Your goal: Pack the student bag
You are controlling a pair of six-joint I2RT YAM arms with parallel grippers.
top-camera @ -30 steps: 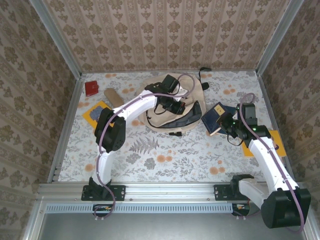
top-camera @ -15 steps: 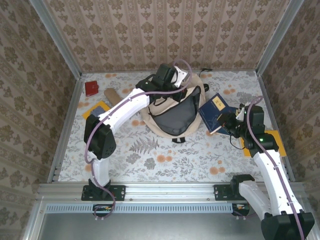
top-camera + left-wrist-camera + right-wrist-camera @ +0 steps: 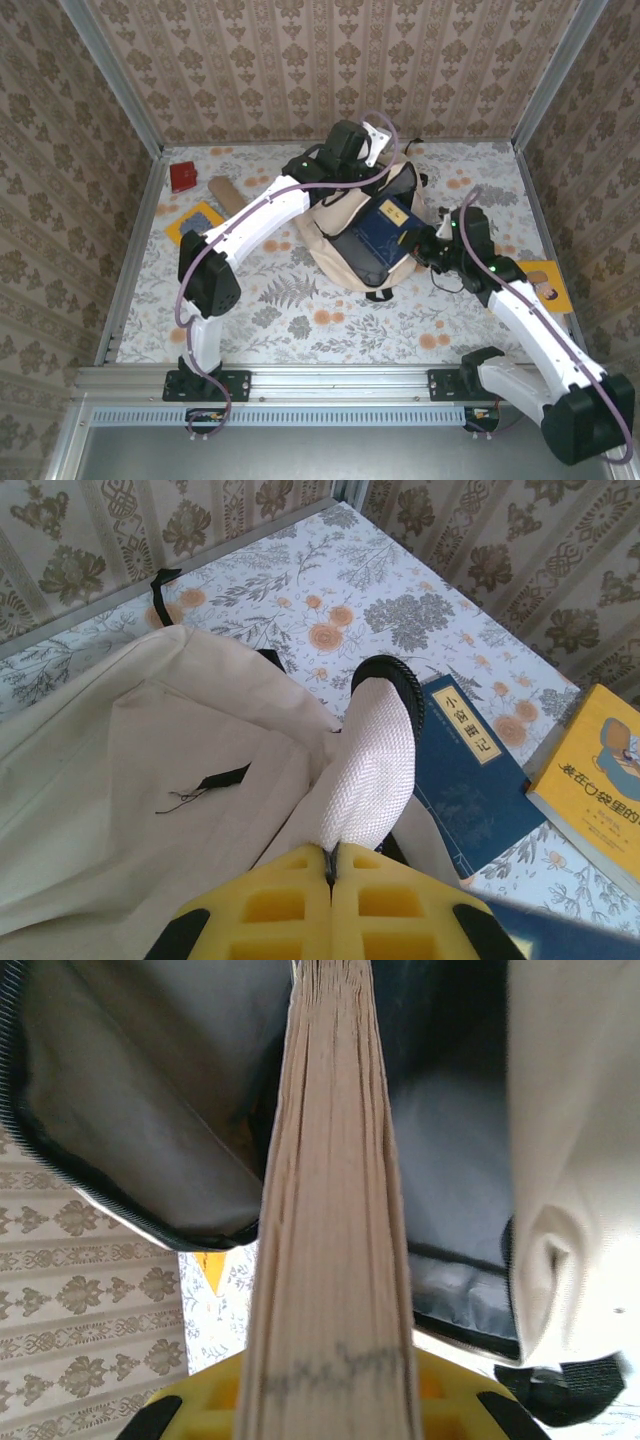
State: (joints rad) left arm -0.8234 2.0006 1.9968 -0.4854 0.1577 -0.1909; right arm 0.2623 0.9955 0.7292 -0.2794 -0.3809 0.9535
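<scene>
At the far middle of the desk [image 3: 300, 310], student bag [image 3: 345, 215], long axis far to near, mouth gaping upward; dark blue book [image 3: 385, 225] partway inside, pinched by right gripper [image 3: 430, 250]; left gripper [image 3: 330, 855] clamped on its zippered rim.

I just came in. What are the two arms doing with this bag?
The left gripper is shut on the zippered rim of the large beige fabric backpack. The right gripper is shut on a dark blue book and holds it at the backpack's open mouth, over the grey lining. The book is not yet fully inside.
</scene>
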